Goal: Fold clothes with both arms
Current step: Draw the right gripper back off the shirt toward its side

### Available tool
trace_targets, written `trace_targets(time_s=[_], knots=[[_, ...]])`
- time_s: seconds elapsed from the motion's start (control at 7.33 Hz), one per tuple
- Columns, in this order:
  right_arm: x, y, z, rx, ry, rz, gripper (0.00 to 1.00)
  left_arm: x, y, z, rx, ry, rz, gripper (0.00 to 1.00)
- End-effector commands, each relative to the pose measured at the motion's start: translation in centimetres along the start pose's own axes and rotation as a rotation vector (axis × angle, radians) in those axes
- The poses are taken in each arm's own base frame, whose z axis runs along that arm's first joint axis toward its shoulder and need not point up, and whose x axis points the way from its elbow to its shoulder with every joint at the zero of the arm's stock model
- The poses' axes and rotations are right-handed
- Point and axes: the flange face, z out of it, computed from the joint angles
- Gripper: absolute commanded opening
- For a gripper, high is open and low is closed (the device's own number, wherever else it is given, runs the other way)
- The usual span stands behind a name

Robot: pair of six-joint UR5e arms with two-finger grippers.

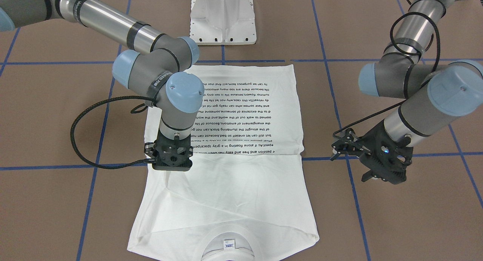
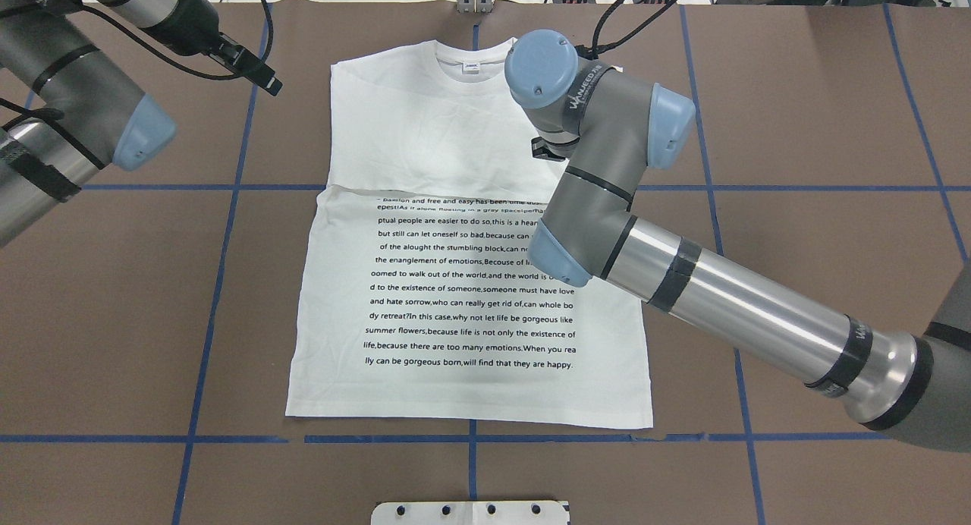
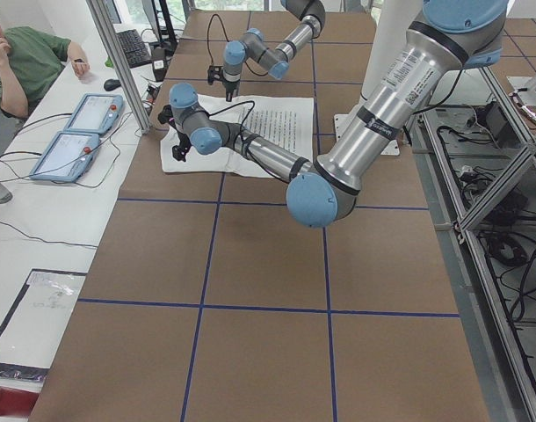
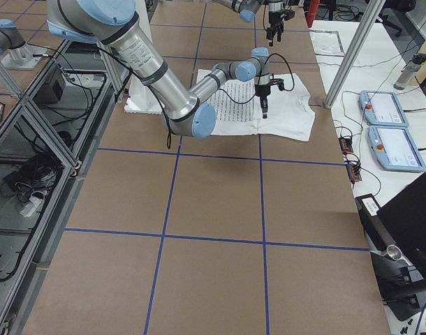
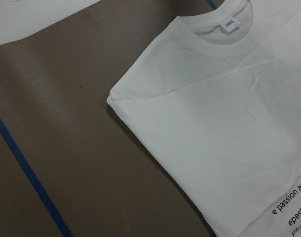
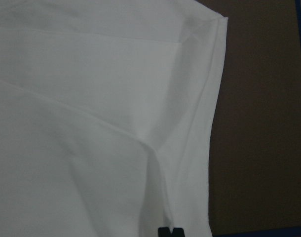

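White long-sleeved T-shirt (image 2: 425, 146) flat mid-desk (image 2: 796, 92), collar (image 2: 470, 55) at far end. Sleeves tucked out of sight; text panel laid over near half. Judged: about one crosswise fold left. Right hand (image 1: 170, 161) over shirt's side edge, left hand (image 2: 254, 68) off cloth; left wide open, right closed.

Matt white cloth T-shirt (image 2: 425, 146) on matt brown paper-like table cover (image 2: 796, 92); arm tubes (image 2: 743, 305) shiny metal.
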Motion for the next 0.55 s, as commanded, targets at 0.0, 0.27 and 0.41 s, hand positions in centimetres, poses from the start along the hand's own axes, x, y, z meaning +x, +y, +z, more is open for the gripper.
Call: trace_targets(time_s=[0.0, 0.27, 0.41], knots=[[3.5, 0.3, 1.4, 0.0, 0.016, -0.039, 0.0, 0.2, -0.1, 0.0, 0.001, 0.002, 0.001, 1.0], [4.7, 0.2, 2.4, -0.002, 0.026, -0.065, 0.0, 0.4, -0.2, -0.1, 0.003, 0.002, 0.003, 1.0], [4.8, 0.0, 2.6, 0.002, 0.028, -0.055, 0.98, 0.4, -0.3, -0.2, 0.004, 0.003, 0.004, 1.0]])
